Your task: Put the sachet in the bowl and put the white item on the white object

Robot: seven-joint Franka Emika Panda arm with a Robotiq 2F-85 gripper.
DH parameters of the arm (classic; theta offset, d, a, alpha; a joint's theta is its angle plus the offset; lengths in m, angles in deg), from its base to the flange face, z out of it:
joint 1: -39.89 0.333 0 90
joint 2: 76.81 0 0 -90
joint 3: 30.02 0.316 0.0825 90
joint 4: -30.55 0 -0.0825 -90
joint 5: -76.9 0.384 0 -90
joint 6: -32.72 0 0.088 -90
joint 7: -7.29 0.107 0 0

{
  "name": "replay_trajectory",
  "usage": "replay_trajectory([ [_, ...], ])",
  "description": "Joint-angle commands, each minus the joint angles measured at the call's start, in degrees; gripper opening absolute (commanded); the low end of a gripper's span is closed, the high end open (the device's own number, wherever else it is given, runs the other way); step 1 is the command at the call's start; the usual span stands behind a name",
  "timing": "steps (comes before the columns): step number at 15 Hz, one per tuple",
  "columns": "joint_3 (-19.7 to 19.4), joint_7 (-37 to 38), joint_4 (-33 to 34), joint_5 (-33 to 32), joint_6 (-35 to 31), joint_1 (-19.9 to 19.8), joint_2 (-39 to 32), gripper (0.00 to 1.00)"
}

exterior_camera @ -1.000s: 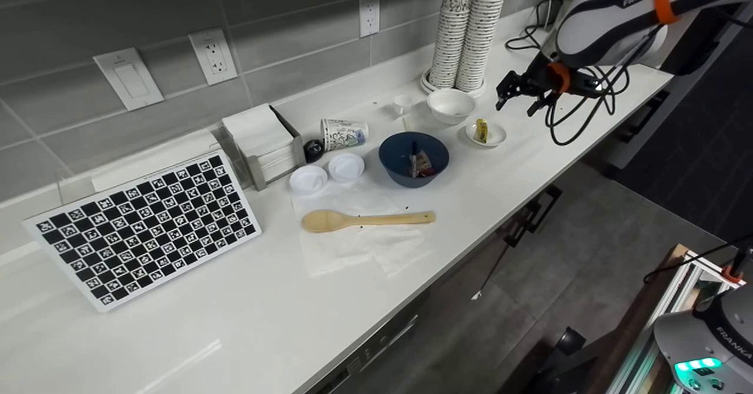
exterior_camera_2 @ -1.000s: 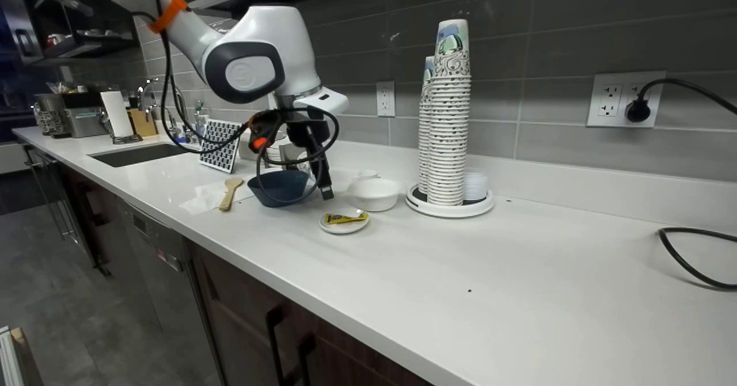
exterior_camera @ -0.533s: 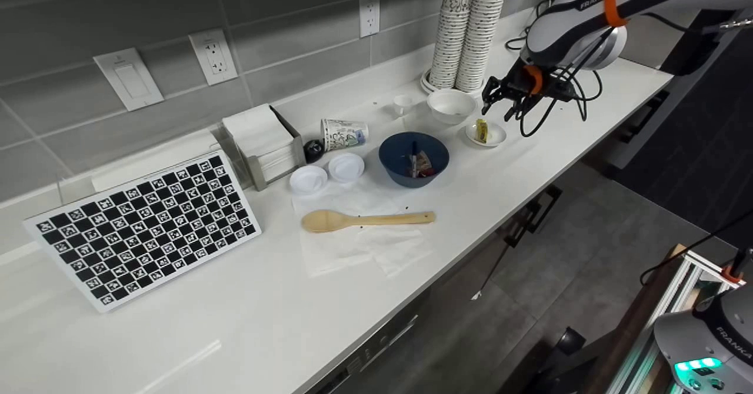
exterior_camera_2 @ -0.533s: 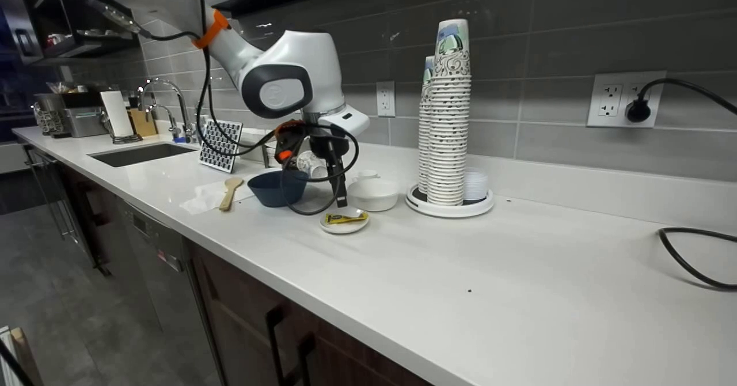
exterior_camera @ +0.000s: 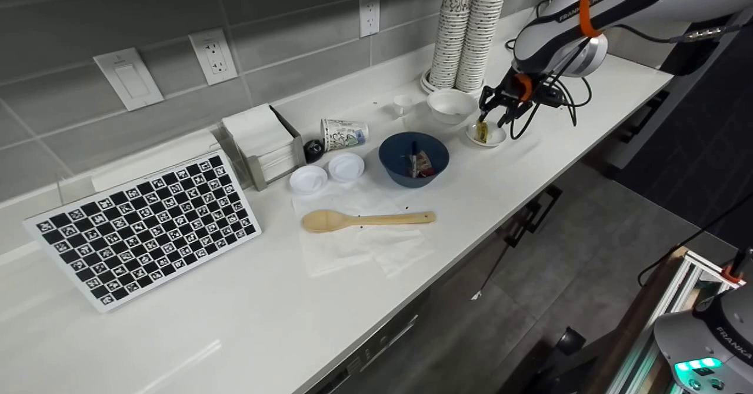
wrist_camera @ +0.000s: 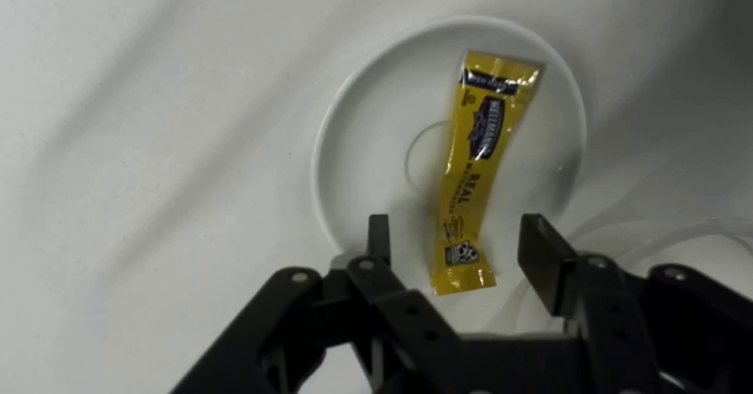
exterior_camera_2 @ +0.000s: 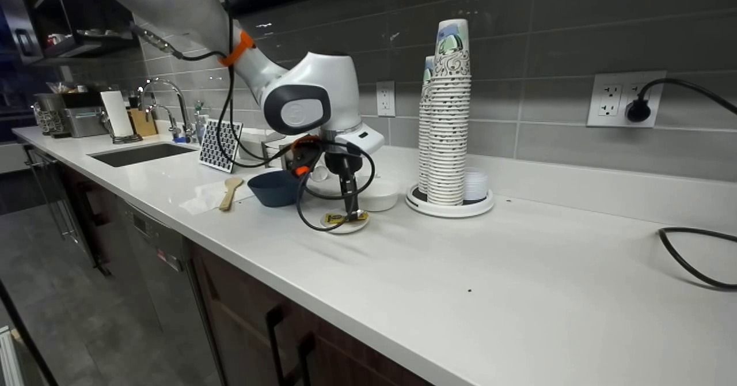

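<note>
Jaws parted, the black two-fingered end effector point(wrist_camera: 456, 238) straddles one end of the flat, glossy yellow sachet point(wrist_camera: 475, 159) lying in the shallow round white dish point(wrist_camera: 376, 123); pressing too low might catch the rim and tip the dish.

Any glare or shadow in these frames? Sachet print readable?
Wrist view: glints on the sachet, REAL readable, smaller print blurry; soft diagonal shadows on the counter left of the white dish. In an exterior view: glare streak on the counter. In both exterior views: sachet print unreadable.
</note>
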Motion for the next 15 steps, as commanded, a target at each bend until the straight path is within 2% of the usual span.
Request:
replay_trajectory([
  [1,0.6,-2.1,4.0,2.9,1.7,-0.9,-3.1,0.44],
  [4,0.7,-2.1,5.5,3.3,2.3,-0.9,-4.5,0.43],
  [7,0.7,-1.8,6.7,3.0,2.9,-0.7,-5.9,0.47],
  [8,0.6,-1.7,6.9,2.9,3.0,-0.7,-6.2,0.41],
  [9,0.6,-1.6,7.1,2.9,3.1,-0.7,-6.5,0.24],
  [12,0.3,-1.5,7.4,2.3,3.2,-0.5,-6.5,0.06],
  [13,0.2,-1.4,7.3,2.1,3.3,-0.4,-6.2,0.01],
  [15,0.1,-1.2,6.9,1.6,3.6,0.0,-5.4,0.0],
])
